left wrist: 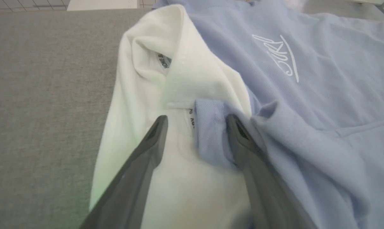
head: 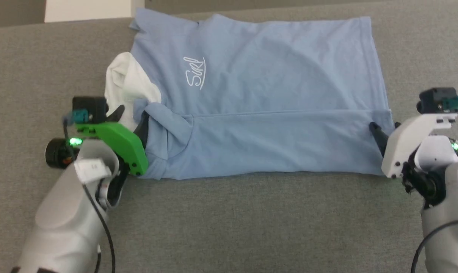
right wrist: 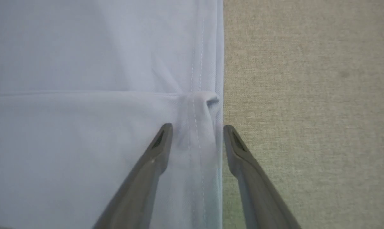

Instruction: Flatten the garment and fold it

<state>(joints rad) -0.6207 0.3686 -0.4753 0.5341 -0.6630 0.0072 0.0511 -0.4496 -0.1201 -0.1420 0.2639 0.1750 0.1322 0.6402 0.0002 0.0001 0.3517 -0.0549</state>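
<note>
left hand (left wrist: 197,119) wide | right hand (right wrist: 198,127) wide, seemingly empty | left wrist: garment (left wrist: 322,105) label (left wrist: 166,61)

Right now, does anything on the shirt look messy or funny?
Yes. The left end of the shirt, by the left gripper, is messy. A white part pokes out sideways, and a small blue flap sits crumpled beside it. The rest lies flat with a straight fold.

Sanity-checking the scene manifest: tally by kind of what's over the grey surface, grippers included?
Light-blue garment: 1
Grippers: 2 (left gripper, right gripper), both open
Total: 3
</note>
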